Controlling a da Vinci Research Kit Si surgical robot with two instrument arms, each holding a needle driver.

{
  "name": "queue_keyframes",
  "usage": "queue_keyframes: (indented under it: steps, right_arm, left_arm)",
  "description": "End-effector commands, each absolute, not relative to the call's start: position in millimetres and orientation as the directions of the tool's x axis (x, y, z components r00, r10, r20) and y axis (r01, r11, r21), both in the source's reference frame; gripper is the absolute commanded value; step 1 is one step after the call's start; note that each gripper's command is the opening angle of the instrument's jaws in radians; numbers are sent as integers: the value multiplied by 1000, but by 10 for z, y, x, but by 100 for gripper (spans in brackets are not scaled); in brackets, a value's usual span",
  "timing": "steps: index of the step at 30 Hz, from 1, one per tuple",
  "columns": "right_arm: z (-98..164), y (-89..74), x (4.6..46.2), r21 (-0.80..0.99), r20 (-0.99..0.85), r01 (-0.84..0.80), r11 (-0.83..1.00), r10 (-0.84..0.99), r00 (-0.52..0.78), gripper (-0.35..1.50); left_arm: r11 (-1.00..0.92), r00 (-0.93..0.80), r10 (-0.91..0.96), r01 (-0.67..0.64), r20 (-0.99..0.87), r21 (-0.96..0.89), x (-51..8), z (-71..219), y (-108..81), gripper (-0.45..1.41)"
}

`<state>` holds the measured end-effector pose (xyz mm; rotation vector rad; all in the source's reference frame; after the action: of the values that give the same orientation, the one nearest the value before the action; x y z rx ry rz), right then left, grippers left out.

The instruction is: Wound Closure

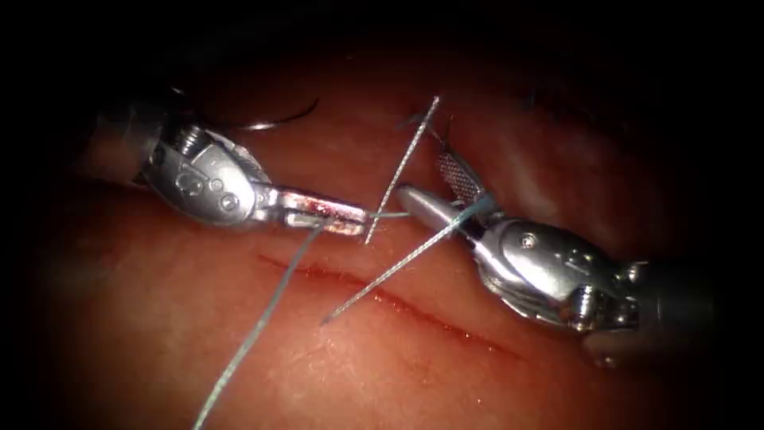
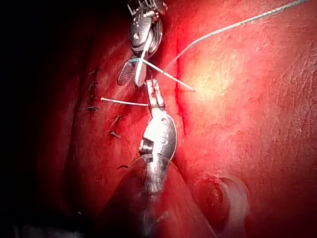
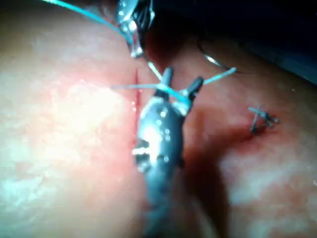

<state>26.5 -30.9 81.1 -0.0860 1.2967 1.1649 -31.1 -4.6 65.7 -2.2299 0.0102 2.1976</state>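
The cut (image 1: 382, 296) runs slantwise across the tissue (image 1: 239, 350). My left tool (image 1: 362, 219) is shut on the thread (image 1: 263, 318), which trails down and to the left; a short stiff end (image 1: 402, 163) rises from its tip. My right tool (image 1: 420, 175) stands open, and another strand (image 1: 390, 271) lies between its jaws and reaches down to the cut. The curved needle (image 1: 278, 121) lies free on the tissue behind the left tool, held by neither. The left wrist view shows the left tool (image 2: 154, 94) shut. The right wrist view shows the right tool (image 3: 181, 82) open around thread.
Earlier stitches with cut thread ends (image 2: 114, 128) sit in a row on the tissue beside the cut; one knot (image 3: 260, 119) lies right of the right tool. Red fluid lines the cut. Both shafts cross low over the tissue.
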Motion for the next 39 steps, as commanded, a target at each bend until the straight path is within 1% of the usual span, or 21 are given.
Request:
queue_keyframes:
  steps: [1,4,6,10,24,39]
  right_arm:
    - [816,-311,273,534,-771,-699,475,613,-172,61]
    - [818,-310,276,541,-766,-700,467,617,-180,63]
    - [821,-307,276,548,-760,-701,457,622,-188,59]
    - [829,-300,273,574,-739,-698,429,638,-215,59]
    - [842,-301,280,572,-723,-709,413,662,-198,59]
    - [857,-298,285,596,-701,-697,399,681,-210,58]
  left_arm:
    - [-1000,14,-7,-15,-1000,7,-315,665,-43,-45]
    - [-1000,11,-4,-16,-1000,3,-314,668,-43,-45]
    - [-1000,11,-3,-16,-1000,3,-315,668,-43,-45]
    - [-1000,9,-4,-19,-1000,4,-317,669,-44,-45]
    - [-1000,6,0,-23,-1000,0,-322,676,-36,-45]
    - [-1000,-2,13,-22,-1000,-13,-323,699,-33,-45]
